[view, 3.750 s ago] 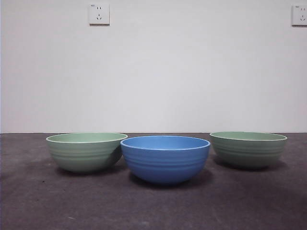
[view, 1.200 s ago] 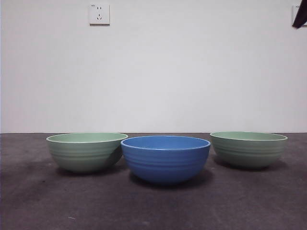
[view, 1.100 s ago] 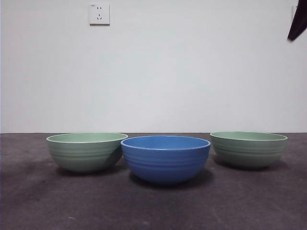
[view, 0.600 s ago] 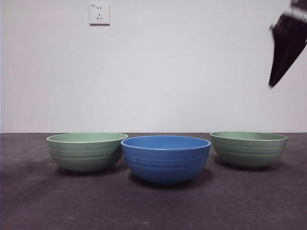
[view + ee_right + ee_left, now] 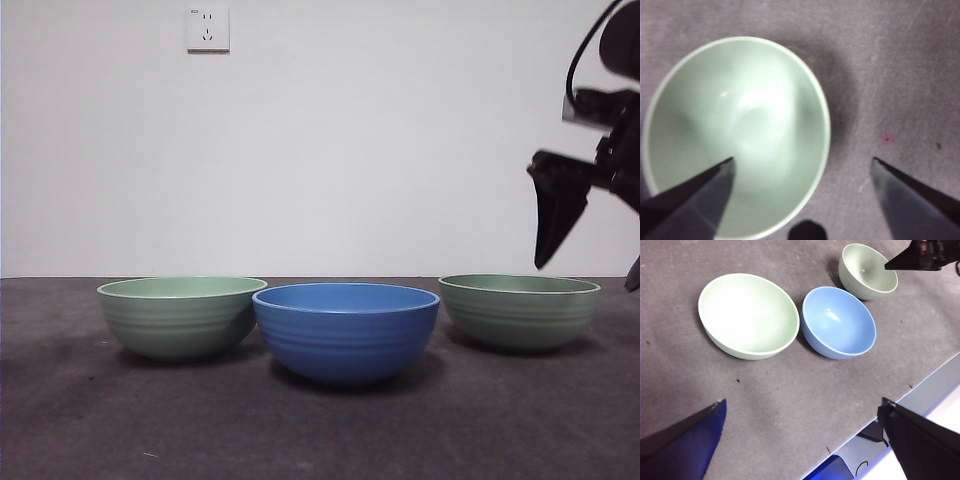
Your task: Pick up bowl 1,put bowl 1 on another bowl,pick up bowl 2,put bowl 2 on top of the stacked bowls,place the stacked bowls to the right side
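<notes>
Bowl 1 (image 5: 519, 311), the pale green bowl at the right of the worktop (image 5: 320, 430), sits just under the right hand (image 5: 802, 165), whose jaws are spread wide over its rim. Picking it up seems the step underway; next the hand must lower and close on the rim. Beyond, another bowl (image 5: 345, 330) sits centre, bowl 2 (image 5: 180, 316) left; the left hand (image 5: 800, 412) waits, wide apart.

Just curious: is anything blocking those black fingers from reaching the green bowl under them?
Nothing visible. The right gripper hangs open directly above the green bowl, with only air between them.
</notes>
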